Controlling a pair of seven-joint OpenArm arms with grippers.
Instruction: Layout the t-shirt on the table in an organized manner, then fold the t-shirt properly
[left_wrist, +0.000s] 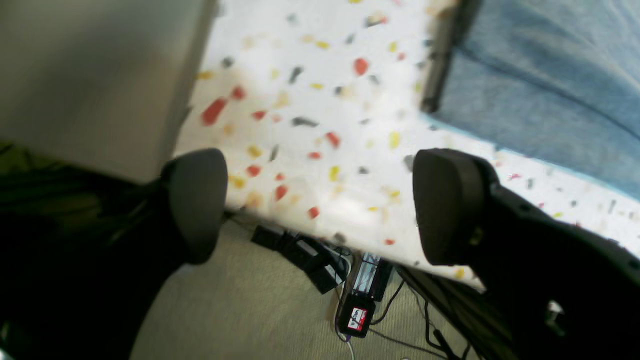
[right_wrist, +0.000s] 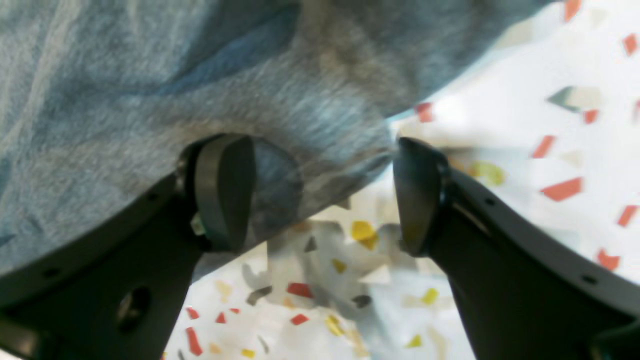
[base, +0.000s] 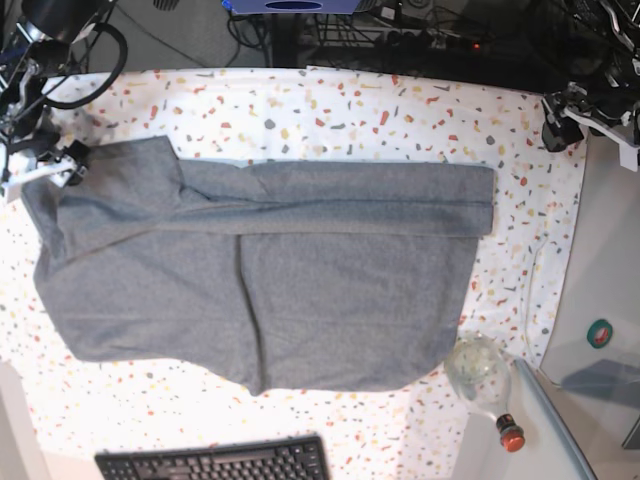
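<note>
**A:** Starting at the nine o'clock side of the base view, what is there?

**B:** The right gripper (base: 62, 160) sits at about ten o'clock, by the t-shirt's (base: 270, 275) upper-left corner. In the right wrist view its jaws stand apart, with grey cloth (right_wrist: 150, 85) lying under and between them. One finger (right_wrist: 222, 192) rests against the fabric edge, the other finger (right_wrist: 417, 197) is over the speckled table (right_wrist: 550, 150). Nothing is clamped. That view is blurred, so I cannot tell whether the pad truly touches the cloth.

**A:** And the shirt itself?

**B:** It lies spread over the middle of the table (base: 330, 110), mostly flat. Its twelve o'clock edge is folded over in a long band running towards three o'clock. A crease runs down from the middle towards six o'clock.

**A:** Anything near six o'clock?

**B:** A black keyboard (base: 215, 462) at the bottom edge, apart from the shirt. Towards five o'clock lies a clear bottle (base: 482, 375) with a red cap, near the shirt's lower corner.

**A:** The three o'clock side?

**B:** The left gripper (base: 562, 125) is at about two o'clock, past the table's corner, well apart from the shirt. In the left wrist view (left_wrist: 320, 205) its jaws are wide apart and empty, over the table edge (left_wrist: 320, 125), with the shirt (left_wrist: 540, 85) at its two o'clock. A grey side surface (base: 610, 260) with a green tape roll (base: 599, 333) lies farthest right.
</note>
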